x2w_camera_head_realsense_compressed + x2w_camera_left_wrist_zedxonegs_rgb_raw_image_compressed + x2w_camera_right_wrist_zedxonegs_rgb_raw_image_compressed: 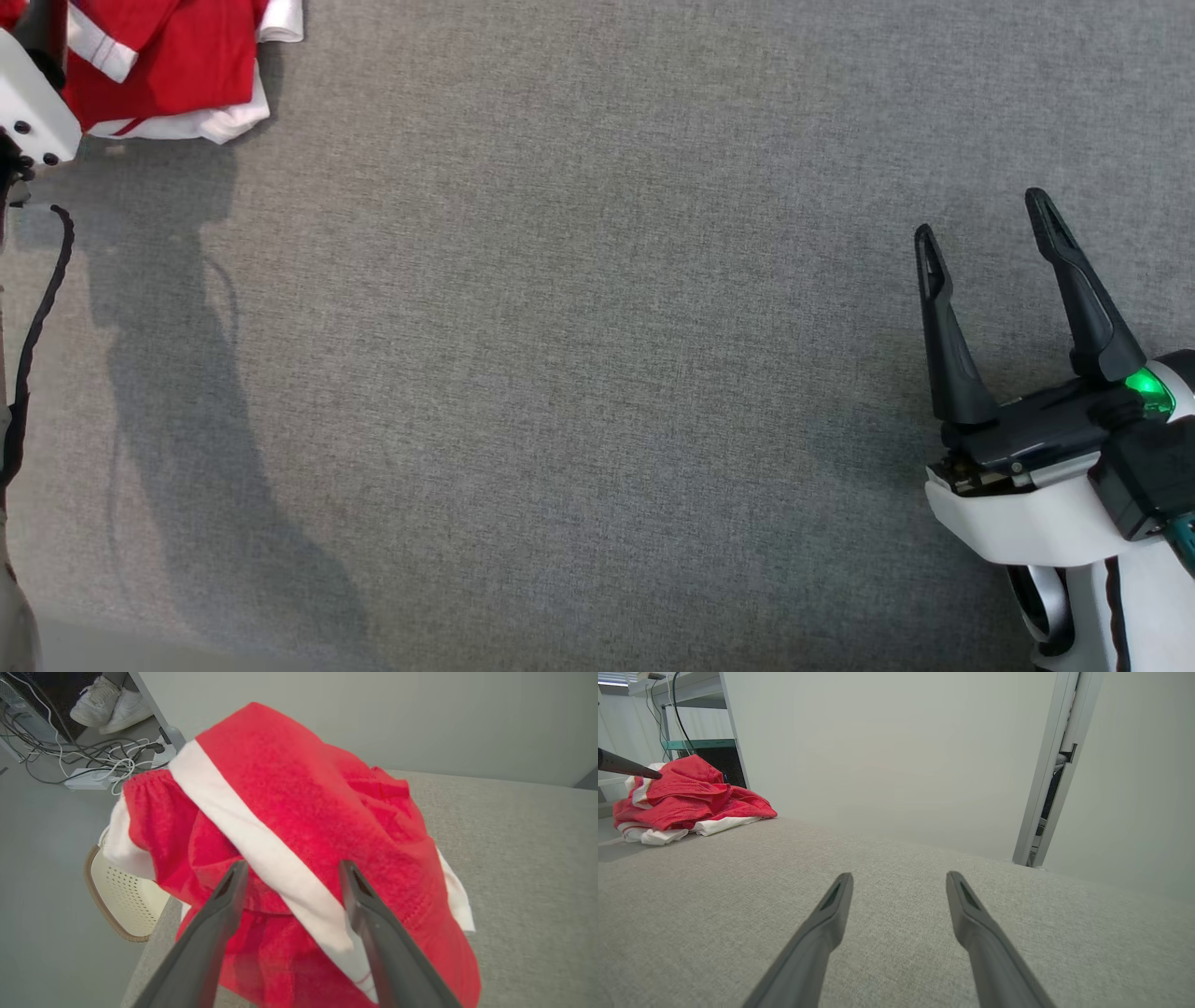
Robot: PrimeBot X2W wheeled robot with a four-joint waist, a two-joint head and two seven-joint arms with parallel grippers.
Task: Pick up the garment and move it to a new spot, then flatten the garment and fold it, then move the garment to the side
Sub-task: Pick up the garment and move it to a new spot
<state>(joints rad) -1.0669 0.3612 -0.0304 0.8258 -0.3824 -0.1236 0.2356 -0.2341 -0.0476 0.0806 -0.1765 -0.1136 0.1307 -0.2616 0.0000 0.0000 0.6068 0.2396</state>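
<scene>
The garment (177, 65), red with white bands, lies bunched at the far left corner of the grey table (597, 373), cut off by the head view's top edge. The left wrist view shows it close up (299, 788), overhanging the table edge. The left gripper (293, 865) hangs over it, fingers spread wide and holding nothing; whether the tips touch the cloth is unclear. That view also takes in shoes (112, 704) and cables (93, 760) on the floor. From the right wrist view the heap (691, 798) has one dark finger (626, 765) at its top. The right gripper (980, 215) is well apart from it, low over bare table, jaws wide and empty.
</scene>
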